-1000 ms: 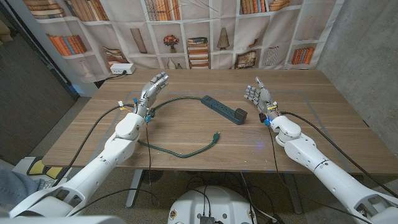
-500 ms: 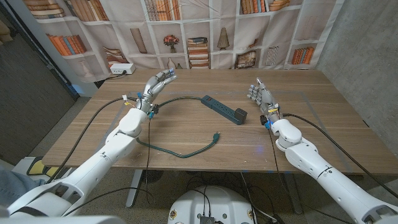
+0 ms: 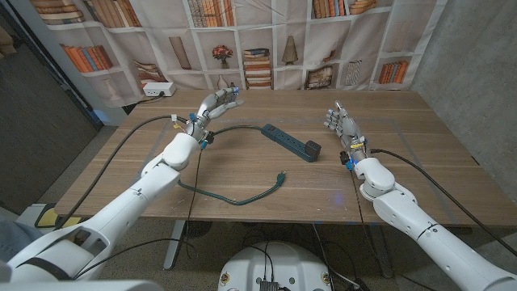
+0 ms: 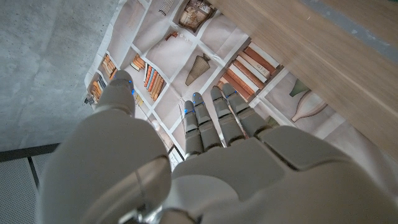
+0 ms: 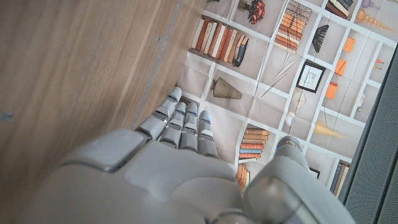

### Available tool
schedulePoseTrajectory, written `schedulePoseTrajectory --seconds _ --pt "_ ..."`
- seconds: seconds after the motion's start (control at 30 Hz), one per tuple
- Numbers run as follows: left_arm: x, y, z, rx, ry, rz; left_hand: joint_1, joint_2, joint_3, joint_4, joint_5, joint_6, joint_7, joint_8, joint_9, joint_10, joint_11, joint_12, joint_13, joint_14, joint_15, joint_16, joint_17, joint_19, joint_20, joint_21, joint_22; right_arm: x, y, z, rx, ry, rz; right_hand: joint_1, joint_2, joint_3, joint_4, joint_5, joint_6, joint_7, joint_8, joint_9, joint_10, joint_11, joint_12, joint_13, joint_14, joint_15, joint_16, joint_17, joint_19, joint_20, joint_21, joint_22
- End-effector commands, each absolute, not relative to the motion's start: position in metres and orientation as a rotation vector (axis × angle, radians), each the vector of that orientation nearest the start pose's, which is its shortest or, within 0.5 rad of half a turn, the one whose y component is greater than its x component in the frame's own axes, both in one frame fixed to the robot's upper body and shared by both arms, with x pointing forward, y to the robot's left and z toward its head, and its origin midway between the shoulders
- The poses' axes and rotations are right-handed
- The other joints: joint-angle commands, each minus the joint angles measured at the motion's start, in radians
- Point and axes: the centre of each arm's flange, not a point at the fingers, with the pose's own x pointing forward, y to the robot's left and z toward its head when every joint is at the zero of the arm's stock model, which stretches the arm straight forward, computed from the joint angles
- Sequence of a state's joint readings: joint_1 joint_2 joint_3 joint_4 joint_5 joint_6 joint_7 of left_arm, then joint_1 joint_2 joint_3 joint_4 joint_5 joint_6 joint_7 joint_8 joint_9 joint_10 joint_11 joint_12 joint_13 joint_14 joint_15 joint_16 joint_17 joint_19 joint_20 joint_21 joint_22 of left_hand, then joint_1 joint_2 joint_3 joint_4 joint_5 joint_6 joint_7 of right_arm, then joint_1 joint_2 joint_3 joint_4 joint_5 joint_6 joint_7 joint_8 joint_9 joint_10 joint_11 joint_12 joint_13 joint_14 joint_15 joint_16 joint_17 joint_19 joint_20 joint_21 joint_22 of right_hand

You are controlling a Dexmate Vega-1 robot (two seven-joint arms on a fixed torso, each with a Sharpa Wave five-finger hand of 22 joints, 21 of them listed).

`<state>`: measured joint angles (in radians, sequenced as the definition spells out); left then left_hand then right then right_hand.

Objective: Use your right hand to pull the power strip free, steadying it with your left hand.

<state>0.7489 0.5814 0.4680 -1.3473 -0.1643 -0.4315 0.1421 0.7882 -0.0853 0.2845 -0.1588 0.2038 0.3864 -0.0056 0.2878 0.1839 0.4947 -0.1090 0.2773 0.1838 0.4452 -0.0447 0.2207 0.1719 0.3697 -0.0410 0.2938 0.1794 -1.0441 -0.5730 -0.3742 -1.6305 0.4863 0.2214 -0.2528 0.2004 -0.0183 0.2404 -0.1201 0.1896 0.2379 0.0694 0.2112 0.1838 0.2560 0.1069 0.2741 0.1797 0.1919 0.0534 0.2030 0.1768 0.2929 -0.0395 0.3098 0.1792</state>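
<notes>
Since the earlier frames, the left hand [image 3: 216, 103] has travelled up and to the right in the head view, toward the far side of the table [image 3: 420, 153], and now it is above the wood in the upper left-centre of the frame. Its fingers are spread and hold nothing. The right hand [image 3: 339, 123] has hardly changed its place at right of centre; its fingers are also extended and empty, as the right wrist view confirms [image 5: 180, 124]. The power strip [image 3: 291, 141] lies diagonally in the middle of the frame, between the two hands and touched by neither. Its dark green cord [image 3: 234, 198] curves to the left and comes back down to the plug [image 3: 279, 175], which lies free on the table in the lower centre. I judge that the task is only at the approach: the left hand is moving toward the strip's upper-left end to steady it, and the right hand must still reach the nearer end.
</notes>
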Motion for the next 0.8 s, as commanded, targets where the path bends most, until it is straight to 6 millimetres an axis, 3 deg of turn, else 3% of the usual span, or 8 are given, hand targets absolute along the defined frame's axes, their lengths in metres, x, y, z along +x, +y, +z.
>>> schedulePoseTrajectory --seconds 0.03,0.13,0.3,0.7,0.77,0.8 --pt "0.631 0.222 0.047 0.696 -0.887 -0.128 -0.003 -0.020 -0.011 0.002 0.005 0.016 -0.004 -0.001 0.003 0.012 -0.001 -0.003 0.005 0.009 -0.063 -0.004 0.004 0.011 -0.028 -0.002 0.003 0.575 -0.259 -0.053 -0.071 -0.635 0.071 0.019 0.004 0.005 -0.009 0.004 0.009 0.000 0.004 0.004 0.008 0.000 -0.001 0.003 0.011 -0.003 -0.003 0.002 0.006 -0.010 0.000 0.003" --pt "0.635 0.214 0.045 0.719 -0.888 -0.154 -0.009 -0.019 -0.014 0.009 0.005 0.019 -0.005 -0.003 0.004 0.012 0.000 -0.006 0.006 0.010 -0.063 -0.006 0.006 0.007 -0.030 -0.005 0.004 0.570 -0.261 -0.055 -0.068 -0.635 0.064 0.024 0.007 0.007 -0.011 0.004 0.009 -0.001 0.004 0.004 0.009 -0.002 -0.001 0.003 0.012 -0.003 -0.004 0.002 0.009 -0.005 -0.001 0.003" --pt "0.639 0.203 0.040 0.767 -0.894 -0.178 -0.050 0.019 -0.019 0.048 0.006 0.024 0.004 -0.011 0.005 0.012 0.023 -0.018 0.007 0.000 -0.053 -0.012 0.013 -0.006 -0.028 -0.015 0.004 0.568 -0.263 -0.058 -0.060 -0.629 0.061 0.030 0.009 0.009 -0.013 0.003 0.011 -0.003 0.003 0.004 0.011 -0.004 -0.003 0.003 0.013 -0.004 -0.005 0.002 0.010 -0.001 -0.002 0.003" --pt "0.629 0.174 0.034 1.040 -0.923 -0.113 -0.033 0.031 -0.014 0.045 0.009 0.025 -0.002 -0.022 0.004 0.009 0.012 -0.031 0.007 -0.009 -0.058 -0.022 0.010 -0.018 -0.027 -0.026 0.003 0.571 -0.265 -0.059 -0.053 -0.620 0.069 0.040 0.012 0.012 -0.017 0.001 0.012 -0.005 0.001 0.004 0.014 -0.005 -0.005 0.004 0.014 -0.003 -0.007 0.002 0.011 0.000 -0.005 0.003" --pt "0.629 0.170 0.031 1.061 -0.929 -0.122 -0.047 0.044 -0.015 0.057 0.008 0.030 -0.005 -0.023 0.005 0.013 0.015 -0.033 0.007 -0.006 -0.058 -0.020 0.012 -0.011 -0.029 -0.024 0.003 0.571 -0.265 -0.060 -0.059 -0.622 0.074 0.041 0.012 0.012 -0.017 0.000 0.012 -0.005 0.001 0.004 0.014 -0.005 -0.006 0.004 0.015 -0.004 -0.008 0.002 0.011 0.000 -0.006 0.003" --pt "0.630 0.168 0.029 1.064 -0.929 -0.127 -0.074 0.061 -0.020 0.078 0.006 0.035 -0.002 -0.025 0.005 0.015 0.017 -0.036 0.007 -0.005 -0.057 -0.019 0.014 -0.007 -0.029 -0.025 0.004 0.572 -0.265 -0.060 -0.057 -0.621 0.074 0.042 0.012 0.012 -0.017 0.000 0.012 -0.006 0.001 0.004 0.014 -0.003 -0.006 0.004 0.015 -0.003 -0.008 0.002 0.011 0.000 -0.006 0.003"
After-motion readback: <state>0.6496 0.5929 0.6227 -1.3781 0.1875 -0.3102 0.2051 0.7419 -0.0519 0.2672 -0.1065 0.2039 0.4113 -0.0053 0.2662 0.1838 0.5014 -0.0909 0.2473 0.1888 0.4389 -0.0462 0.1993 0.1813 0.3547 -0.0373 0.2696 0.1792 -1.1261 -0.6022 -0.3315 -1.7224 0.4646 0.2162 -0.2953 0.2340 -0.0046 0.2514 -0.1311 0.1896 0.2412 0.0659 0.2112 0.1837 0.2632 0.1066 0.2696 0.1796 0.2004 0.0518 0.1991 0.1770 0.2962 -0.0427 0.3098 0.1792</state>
